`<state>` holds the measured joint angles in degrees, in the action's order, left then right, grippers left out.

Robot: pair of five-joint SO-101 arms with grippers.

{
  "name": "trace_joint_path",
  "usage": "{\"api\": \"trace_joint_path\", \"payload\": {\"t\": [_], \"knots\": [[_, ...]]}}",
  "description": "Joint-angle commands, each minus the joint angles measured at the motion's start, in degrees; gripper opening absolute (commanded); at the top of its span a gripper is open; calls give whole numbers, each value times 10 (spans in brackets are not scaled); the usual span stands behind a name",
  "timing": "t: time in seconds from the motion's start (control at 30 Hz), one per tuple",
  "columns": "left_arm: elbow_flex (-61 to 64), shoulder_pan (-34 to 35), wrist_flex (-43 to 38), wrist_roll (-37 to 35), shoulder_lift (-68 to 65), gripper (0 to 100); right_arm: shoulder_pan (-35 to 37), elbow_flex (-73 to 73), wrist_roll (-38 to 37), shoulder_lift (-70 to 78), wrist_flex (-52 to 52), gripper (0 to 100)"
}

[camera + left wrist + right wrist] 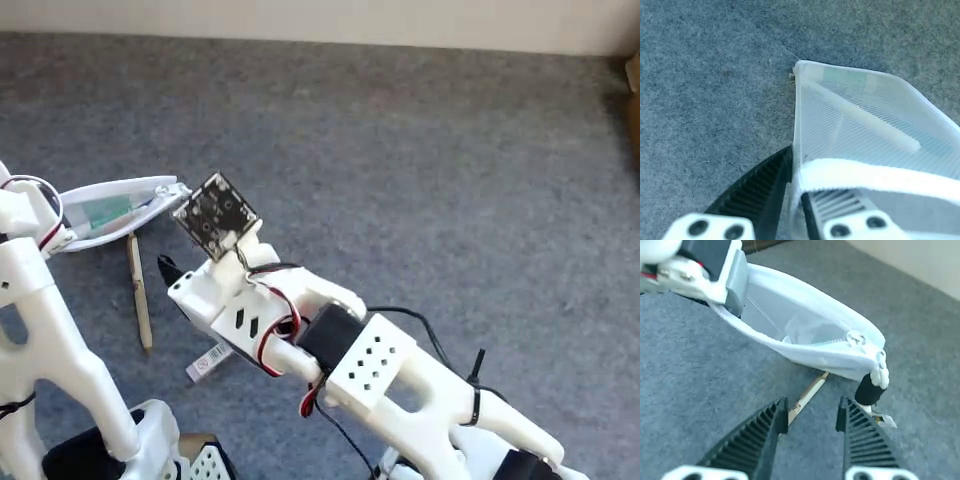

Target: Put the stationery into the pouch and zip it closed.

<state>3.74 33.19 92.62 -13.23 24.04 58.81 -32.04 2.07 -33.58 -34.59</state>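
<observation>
Right gripper (812,410) is hanging, jaws spread, over the carpet (700,365); the pencil (807,395) is lying just beyond its tips, long axis slanting toward the pouch (805,335), whose rim the left gripper (795,175) is pinching.

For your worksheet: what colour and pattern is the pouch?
The pouch is translucent white with fine lines, clearest in the left wrist view.

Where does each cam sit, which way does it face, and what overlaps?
High view: fixed off the arms, looking down on the table; shows left arm, right arm, pouch, pencil.
Left wrist view: on the left wrist, looking along the left gripper, shut on the pouch's edge.
Right wrist view: on the right wrist, facing the pouch's open mouth past the open right gripper; pencil ahead.
Shared: pouch in all three; pencil in high and right wrist views.
</observation>
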Motion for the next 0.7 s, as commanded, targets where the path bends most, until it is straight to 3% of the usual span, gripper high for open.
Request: {"api": "trace_joint_path", "payload": {"t": [0.0,0.4,0.67], "knots": [[0,6,-11,-4,-6,7,-9,89,22,-15,-82,152],[0,6,-11,-4,-6,7,-8,156,37,-16,-240,152],[1,6,-11,-4,-6,7,-3,152,183,-15,-330,156]]}}
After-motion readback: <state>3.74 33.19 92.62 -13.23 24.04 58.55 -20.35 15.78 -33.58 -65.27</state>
